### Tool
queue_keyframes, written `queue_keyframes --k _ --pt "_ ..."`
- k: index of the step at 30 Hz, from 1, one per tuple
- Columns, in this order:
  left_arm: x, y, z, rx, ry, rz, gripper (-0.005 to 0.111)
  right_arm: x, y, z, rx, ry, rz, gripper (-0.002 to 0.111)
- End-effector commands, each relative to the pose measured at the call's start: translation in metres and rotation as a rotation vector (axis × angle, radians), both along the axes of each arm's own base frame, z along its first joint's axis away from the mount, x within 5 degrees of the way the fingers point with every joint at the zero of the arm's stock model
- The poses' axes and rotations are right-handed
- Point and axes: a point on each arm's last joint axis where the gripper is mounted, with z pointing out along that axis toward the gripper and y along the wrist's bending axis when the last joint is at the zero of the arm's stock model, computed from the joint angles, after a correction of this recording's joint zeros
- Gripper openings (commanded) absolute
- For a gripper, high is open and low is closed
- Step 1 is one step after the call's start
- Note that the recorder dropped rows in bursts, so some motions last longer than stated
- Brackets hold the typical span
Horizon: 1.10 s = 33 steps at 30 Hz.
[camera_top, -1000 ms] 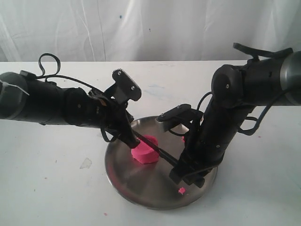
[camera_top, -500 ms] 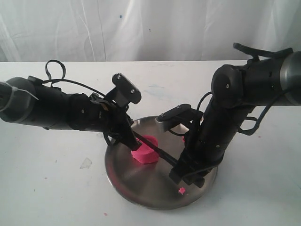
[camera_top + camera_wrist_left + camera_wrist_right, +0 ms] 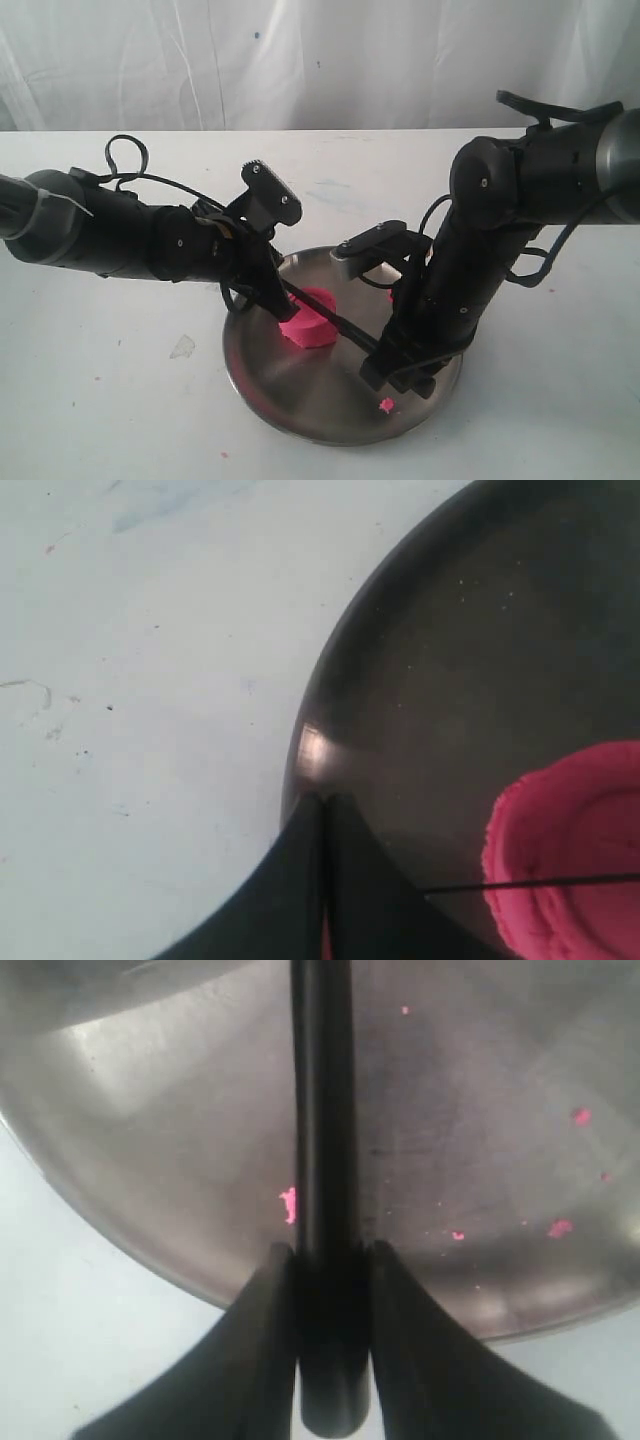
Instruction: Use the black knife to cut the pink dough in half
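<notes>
The pink dough (image 3: 308,320) sits as one ringed puck on the steel plate (image 3: 300,390), left of its middle. The black knife (image 3: 340,325) lies slanted across the puck, its blade a thin dark line (image 3: 530,884) over the pink dough (image 3: 575,850) in the left wrist view. My right gripper (image 3: 380,358) is shut on the knife's handle (image 3: 322,1110), which shows clamped between the right gripper's (image 3: 327,1250) fingers. Shut with its fingers pressed together, my left gripper (image 3: 280,305) rests at the puck's left side; the left gripper's (image 3: 322,800) tips stand over the plate's rim (image 3: 310,750).
Pink crumbs (image 3: 560,1227) dot the plate, and a larger pink bit (image 3: 385,405) lies near its front edge. A small pale scrap (image 3: 183,346) lies on the white table (image 3: 100,400) left of the plate. A white curtain hangs behind.
My left arm has slid rightwards, its forearm reaching further in while the fingers stay at the dough. The right arm, knife and dough have not visibly moved.
</notes>
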Motion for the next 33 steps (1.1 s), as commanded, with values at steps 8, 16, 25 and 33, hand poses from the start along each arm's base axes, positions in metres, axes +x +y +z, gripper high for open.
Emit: queue_keyframes --k 8,16,25,33 --pt "-0.005 -0.002 -0.006 0.010 0.058 -0.014 0.000 0.002 0.001 0.002 0.008 -0.011 0.005 0.000" --pt "-0.005 -0.002 -0.007 0.011 0.059 -0.014 0.000 0.002 0.001 0.002 0.010 -0.016 0.004 0.000" --pt "-0.006 -0.003 -0.024 0.025 0.114 -0.007 0.000 0.002 0.001 0.002 0.010 -0.016 0.004 0.000" --pt "-0.006 -0.003 -0.023 0.024 0.107 -0.006 0.000 0.002 0.001 0.002 0.010 -0.016 0.004 0.000"
